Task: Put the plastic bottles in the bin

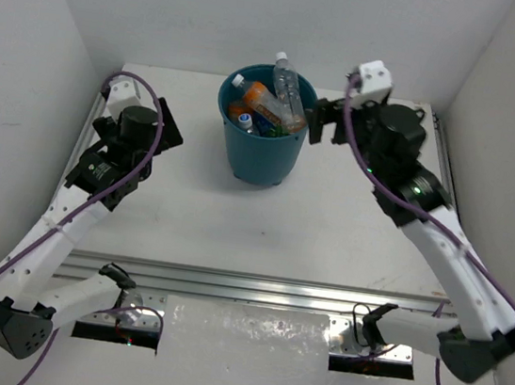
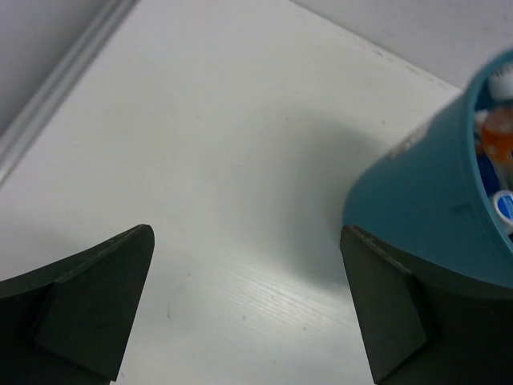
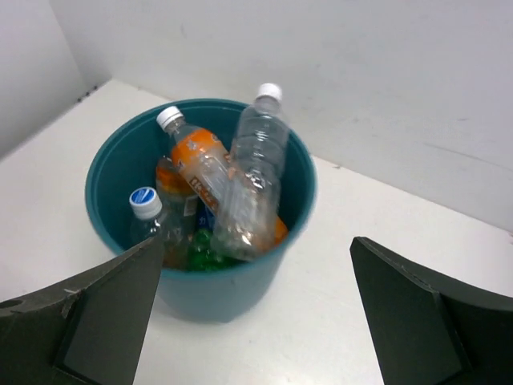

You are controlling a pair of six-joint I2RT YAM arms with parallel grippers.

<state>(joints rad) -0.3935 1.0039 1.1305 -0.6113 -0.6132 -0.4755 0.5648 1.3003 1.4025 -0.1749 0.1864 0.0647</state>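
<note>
The bin [image 1: 261, 150] is a dark teal bucket standing at the back middle of the table. Inside it lie several plastic bottles. A clear bottle [image 3: 255, 164] leans on top with its white cap above the rim. Under it are an orange bottle [image 3: 195, 159], a clear bottle with a blue-printed cap [image 3: 147, 207] and a green bottle [image 3: 202, 247]. My right gripper [image 1: 317, 122] hangs just right of the bin's rim, open and empty [image 3: 256, 277]. My left gripper [image 1: 170, 134] is left of the bin, open over bare table [image 2: 247, 241], with the bin's wall [image 2: 425, 200] beside its right finger.
White walls close in the table at the back and both sides. A metal rail [image 1: 254, 287] runs across the near edge, with a white cloth-like sheet [image 1: 245, 343] below it. A grey strip [image 2: 60, 84] borders the table's left side.
</note>
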